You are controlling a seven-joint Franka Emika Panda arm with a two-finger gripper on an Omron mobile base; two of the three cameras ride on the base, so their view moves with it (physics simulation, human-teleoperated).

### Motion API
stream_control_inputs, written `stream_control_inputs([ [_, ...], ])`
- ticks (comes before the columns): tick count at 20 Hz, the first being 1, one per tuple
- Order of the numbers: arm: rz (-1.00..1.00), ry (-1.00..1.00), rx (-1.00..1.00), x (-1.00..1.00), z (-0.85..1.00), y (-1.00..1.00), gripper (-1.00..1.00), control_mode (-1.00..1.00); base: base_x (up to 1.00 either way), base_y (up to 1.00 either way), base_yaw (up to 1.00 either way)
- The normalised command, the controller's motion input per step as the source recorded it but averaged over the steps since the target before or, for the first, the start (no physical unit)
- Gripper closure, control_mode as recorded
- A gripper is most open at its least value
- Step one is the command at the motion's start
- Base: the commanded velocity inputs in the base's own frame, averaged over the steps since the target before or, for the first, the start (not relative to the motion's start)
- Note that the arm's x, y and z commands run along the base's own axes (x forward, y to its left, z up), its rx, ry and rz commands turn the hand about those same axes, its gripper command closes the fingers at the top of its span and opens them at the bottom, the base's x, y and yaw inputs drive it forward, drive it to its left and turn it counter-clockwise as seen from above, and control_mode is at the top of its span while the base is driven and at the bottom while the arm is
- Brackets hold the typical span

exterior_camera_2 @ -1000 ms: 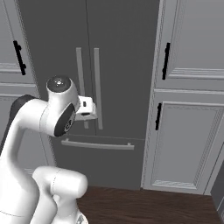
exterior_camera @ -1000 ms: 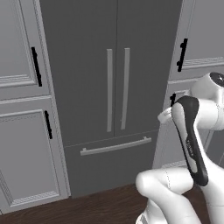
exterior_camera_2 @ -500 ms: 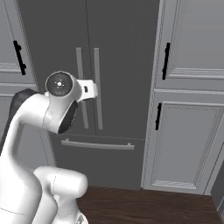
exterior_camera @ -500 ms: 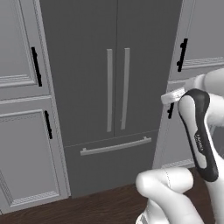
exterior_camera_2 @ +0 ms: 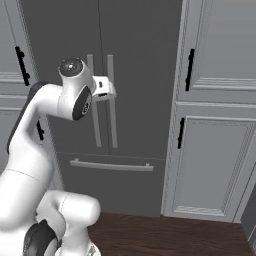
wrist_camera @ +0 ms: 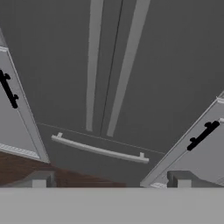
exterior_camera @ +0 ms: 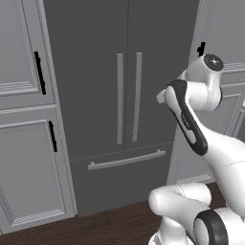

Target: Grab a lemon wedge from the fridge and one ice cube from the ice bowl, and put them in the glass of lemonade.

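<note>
The fridge stands straight ahead, tall, dark grey and flat-fronted, with both doors shut. Two long pale bar handles run down beside the centre seam. A horizontal drawer handle sits below them. My gripper is open, its fingertips wide apart with nothing between them, and it points at the fridge front from a short distance away. The lemon wedge is hidden behind the shut doors. The ice bowl and the glass of lemonade are out of view.
Panelled grey cabinets with black handles flank the fridge: left cabinets, right cabinets. Dark wood floor runs along the base. My raised arm stands in front of the fridge.
My arm has lifted: the wrist and hand have risen and swung in toward the fridge's door handles. The jaws have stayed open. The fridge and cabinets have not moved.
</note>
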Motion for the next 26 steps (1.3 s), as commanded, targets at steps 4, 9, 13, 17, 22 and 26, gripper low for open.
stream_control_inputs([
  [4,-0.05,0.05,0.0,0.66,-0.13,0.02,-1.0,-1.0,0.0,0.0,0.0],
  [9,0.0,0.0,0.08,0.72,-0.23,0.05,-1.0,-1.0,0.0,0.0,0.0],
  [13,-0.07,-0.03,0.12,0.49,-0.15,0.1,-1.0,-1.0,0.0,0.0,0.0],
  [17,-0.18,0.0,0.04,0.63,0.0,0.31,-1.0,-1.0,0.0,0.0,0.0],
  [22,-0.08,0.0,0.0,0.6,-0.34,0.39,-1.0,-1.0,0.0,0.0,0.0],
  [26,0.0,-0.02,0.0,0.53,-0.48,-0.01,-1.0,-1.0,0.0,0.0,0.0],
])
